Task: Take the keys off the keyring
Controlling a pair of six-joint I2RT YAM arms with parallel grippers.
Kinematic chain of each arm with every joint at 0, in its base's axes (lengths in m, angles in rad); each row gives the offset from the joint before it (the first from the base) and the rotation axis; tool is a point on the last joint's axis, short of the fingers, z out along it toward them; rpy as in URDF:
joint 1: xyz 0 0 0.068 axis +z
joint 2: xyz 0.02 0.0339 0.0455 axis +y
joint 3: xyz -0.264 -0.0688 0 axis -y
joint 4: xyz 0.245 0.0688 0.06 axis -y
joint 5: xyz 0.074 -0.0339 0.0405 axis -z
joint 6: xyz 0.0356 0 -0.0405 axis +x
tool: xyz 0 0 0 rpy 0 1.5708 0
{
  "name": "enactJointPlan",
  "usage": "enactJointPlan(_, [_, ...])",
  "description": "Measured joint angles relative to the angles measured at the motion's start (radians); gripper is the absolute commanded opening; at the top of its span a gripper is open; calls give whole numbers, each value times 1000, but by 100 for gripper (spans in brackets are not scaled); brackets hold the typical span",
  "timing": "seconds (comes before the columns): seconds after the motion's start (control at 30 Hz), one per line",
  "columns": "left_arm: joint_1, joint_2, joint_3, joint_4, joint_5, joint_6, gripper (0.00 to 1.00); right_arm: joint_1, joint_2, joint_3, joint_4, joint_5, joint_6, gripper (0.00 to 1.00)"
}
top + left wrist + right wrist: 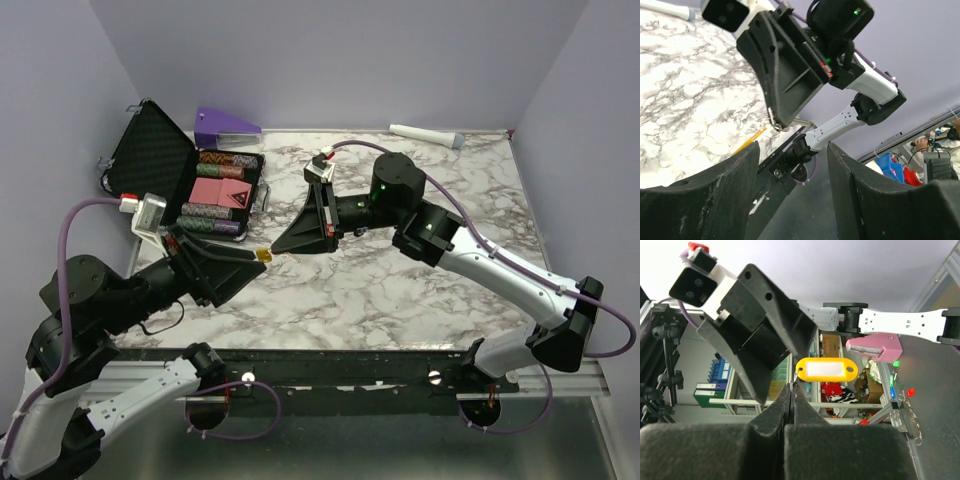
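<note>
The keys [826, 369] show as a small flat yellow piece with a white panel in its face, held up off the table between the tips of the two arms. Its narrow end meets the keyring [774, 130] – a thin wire loop – and that loop sits right at the tip of the right gripper [791, 390]. The right gripper's fingers are pressed fully together with no gap, pinching the loop, and the yellow piece hangs just past their tip.

The left gripper [792, 150] faces it from the other side with its fingers spread well apart and nothing between them. From its own wrist camera the yellow piece is seen edge-on, just above the tip of one finger; whether it touches that finger cannot be told. From above, the two grippers point at each other, tips nearly meeting over the near left part of the marble-patterned table [400, 270].

Further out, at the table's far left, an open black case [150, 150] stands with its lid raised; rows of striped chips [222, 160] and a pink block lie in its tray. Behind the case is a purple wedge-shaped object [225, 122]. Along the far edge, well apart from both arms, lies a white cylinder with a grey tip [425, 134].
</note>
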Motion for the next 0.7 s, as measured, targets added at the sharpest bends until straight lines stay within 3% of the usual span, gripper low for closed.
enactJointPlan(0.3, [0,51,-7,-10,22,-37,64,0,-22,-5,23,0,0,1])
enactJointPlan(0.7, [0,69,-22,66,69,-123,55,0,-45,-23,23,1,-10,1])
